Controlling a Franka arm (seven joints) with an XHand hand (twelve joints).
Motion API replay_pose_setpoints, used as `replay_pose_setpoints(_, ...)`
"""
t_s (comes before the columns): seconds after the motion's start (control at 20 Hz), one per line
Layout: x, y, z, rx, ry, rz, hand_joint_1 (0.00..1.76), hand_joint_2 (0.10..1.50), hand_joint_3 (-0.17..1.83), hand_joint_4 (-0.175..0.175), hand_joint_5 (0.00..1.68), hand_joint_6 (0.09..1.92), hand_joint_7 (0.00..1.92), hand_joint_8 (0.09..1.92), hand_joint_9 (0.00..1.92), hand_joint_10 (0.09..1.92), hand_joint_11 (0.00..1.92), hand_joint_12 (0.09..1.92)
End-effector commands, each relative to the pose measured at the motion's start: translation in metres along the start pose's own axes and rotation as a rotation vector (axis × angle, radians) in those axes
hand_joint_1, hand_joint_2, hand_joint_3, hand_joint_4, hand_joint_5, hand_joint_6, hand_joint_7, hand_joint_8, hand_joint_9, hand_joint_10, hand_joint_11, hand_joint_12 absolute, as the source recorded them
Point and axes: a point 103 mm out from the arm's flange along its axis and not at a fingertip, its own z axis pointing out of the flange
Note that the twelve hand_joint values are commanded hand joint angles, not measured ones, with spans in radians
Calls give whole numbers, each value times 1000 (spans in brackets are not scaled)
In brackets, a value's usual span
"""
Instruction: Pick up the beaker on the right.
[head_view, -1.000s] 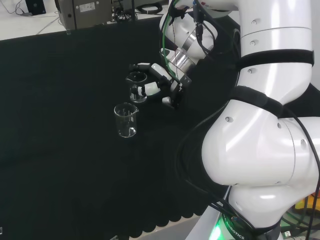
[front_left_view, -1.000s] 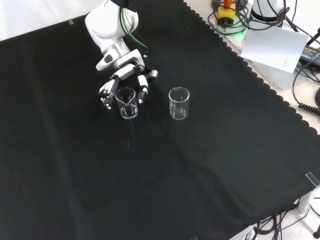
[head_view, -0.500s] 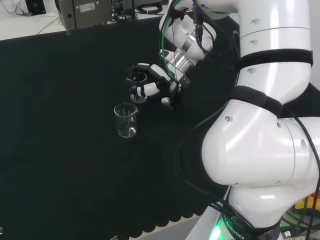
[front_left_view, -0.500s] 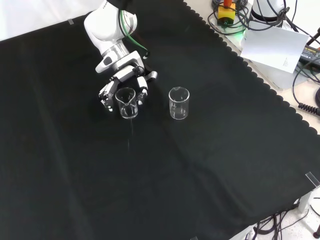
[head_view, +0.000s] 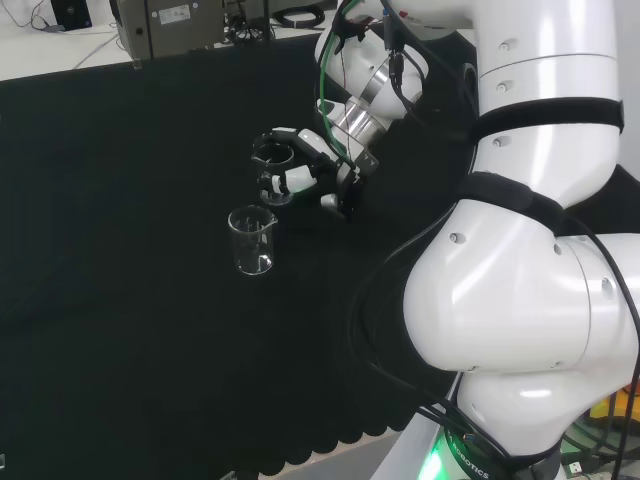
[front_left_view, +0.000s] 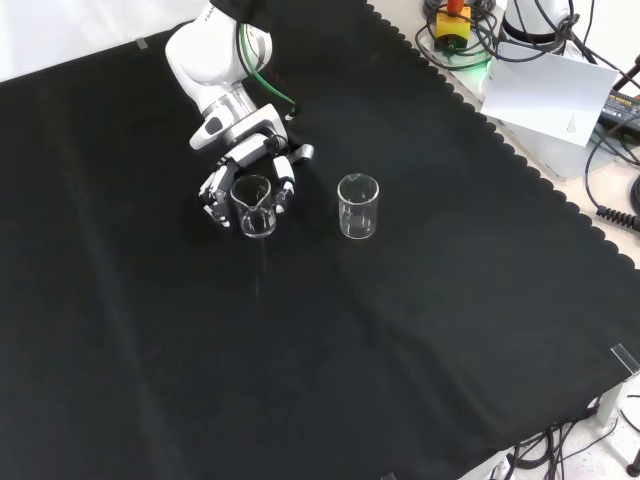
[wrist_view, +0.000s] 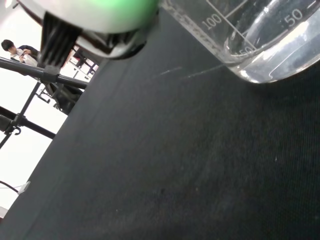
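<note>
Hand: black and white hand (front_left_view: 243, 180) now has its fingers curled round the small clear glass beaker (front_left_view: 254, 206); half a second ago they stood wider apart
Beaker: upright on the black cloth worktop (front_left_view: 330, 340), left one in the front view; its base rests on the cloth in the wrist view
Other: second clear glass beaker (front_left_view: 358, 206) stands apart, untouched
Meaning: grip is still closing; lifting seems next

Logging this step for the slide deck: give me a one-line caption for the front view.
Robot hand curls around the left beaker; a second beaker stands apart at right.
</note>
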Motion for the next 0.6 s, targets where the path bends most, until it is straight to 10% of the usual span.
replay_pose_setpoints(0.05,4,2,1,17,-32,27,1063,556,722,1,751,798,742,688,911,519,504,1272)
replay_pose_setpoints(0.45,4,-2,-19,-83,-68,71,1278,1004,48,-166,1147,721,1171,690,1338,320,1246,798)
replay_pose_setpoints(0.6,9,-6,-35,-127,-173,-6,1302,988,2,-175,1260,521,1308,479,1491,182,1349,704)
